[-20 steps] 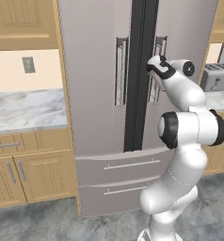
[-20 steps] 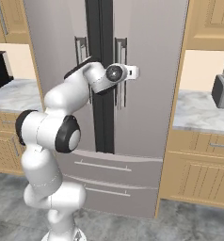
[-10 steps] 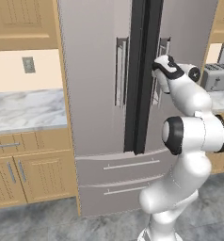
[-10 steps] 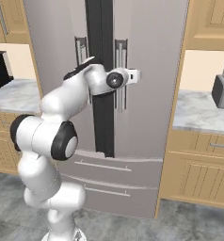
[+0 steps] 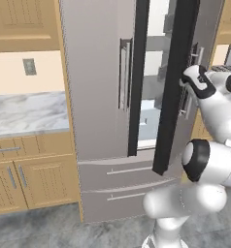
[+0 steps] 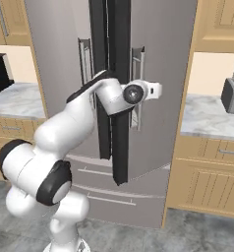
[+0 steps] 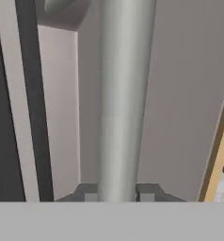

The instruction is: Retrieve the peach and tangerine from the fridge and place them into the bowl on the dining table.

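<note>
The grey steel fridge [image 5: 98, 97] stands ahead with its right door [image 5: 205, 29] swung partly open. My gripper [image 7: 116, 193] is shut on that door's vertical bar handle [image 7: 123, 94], which runs up between the two fingertips [image 7: 89, 195]. In the left base view the gripper [image 5: 191, 82] sits at the handle [image 5: 187, 104], about mid-height on the door. The right base view shows my hand against the handle [image 6: 136, 115]. Through the gap I see grey shelves [image 5: 158, 43] and a pale blue drawer [image 5: 146, 118]. The peach and the tangerine are hidden. The bowl and the dining table are out of view.
The left door [image 5: 95, 72] is closed, with its bar handle [image 5: 123, 75] beside the gap. Two lower drawers [image 5: 117, 186] sit under the doors. Marble counters [image 5: 25, 111] on wooden cabinets flank the fridge. A toaster [image 6: 233, 96] stands on the right counter [image 6: 207, 118].
The gripper has closed on the right door's handle. The door has swung outward, and the dark gap now shows the fridge's inside. The arm's elbow has dropped and drawn back.
</note>
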Robot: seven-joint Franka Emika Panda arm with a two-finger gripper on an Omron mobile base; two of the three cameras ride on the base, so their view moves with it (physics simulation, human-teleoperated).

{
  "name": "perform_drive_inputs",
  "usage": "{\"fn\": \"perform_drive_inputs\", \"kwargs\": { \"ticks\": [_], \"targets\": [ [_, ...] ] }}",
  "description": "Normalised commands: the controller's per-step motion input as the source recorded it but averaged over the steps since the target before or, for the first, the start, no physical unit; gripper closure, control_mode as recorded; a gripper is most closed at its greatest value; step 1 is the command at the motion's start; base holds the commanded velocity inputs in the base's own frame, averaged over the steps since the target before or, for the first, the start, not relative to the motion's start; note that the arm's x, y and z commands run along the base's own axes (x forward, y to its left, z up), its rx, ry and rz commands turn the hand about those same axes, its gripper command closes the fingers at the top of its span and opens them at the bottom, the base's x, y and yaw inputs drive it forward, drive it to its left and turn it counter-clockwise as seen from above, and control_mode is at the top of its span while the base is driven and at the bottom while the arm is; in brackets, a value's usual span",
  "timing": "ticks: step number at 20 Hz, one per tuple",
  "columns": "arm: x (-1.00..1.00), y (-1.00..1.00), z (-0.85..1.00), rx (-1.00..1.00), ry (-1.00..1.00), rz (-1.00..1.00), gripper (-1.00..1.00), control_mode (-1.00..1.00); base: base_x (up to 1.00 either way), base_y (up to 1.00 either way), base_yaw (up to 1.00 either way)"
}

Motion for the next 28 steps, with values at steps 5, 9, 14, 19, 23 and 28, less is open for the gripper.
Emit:
{"fn": "perform_drive_inputs", "kwargs": {
  "ticks": [5, 9, 14, 19, 23, 28],
  "targets": [
    [-1.0, -0.96, 0.36, 0.02, 0.13, -0.01, 1.0, -1.0, 0.0, 0.0, 0.0],
    [-0.81, -0.63, 0.41, 0.0, 0.05, 0.0, -1.0, -1.0, 0.0, 0.0, 0.0],
    [-0.84, -0.23, 0.53, -0.04, 0.0, 0.0, -1.0, -1.0, 0.0, 0.0, 0.0],
    [-0.94, 0.52, 0.28, -0.24, -0.05, 0.03, -1.0, -1.0, 0.0, 0.0, 0.0],
    [-0.74, 1.0, 0.0, -0.48, -0.12, 0.03, -1.0, -1.0, 0.0, 0.0, 0.0],
    [-0.07, 1.0, 0.0, -0.46, -0.02, 0.0, -1.0, -1.0, 0.0, 0.0, 0.0]
  ]
}}
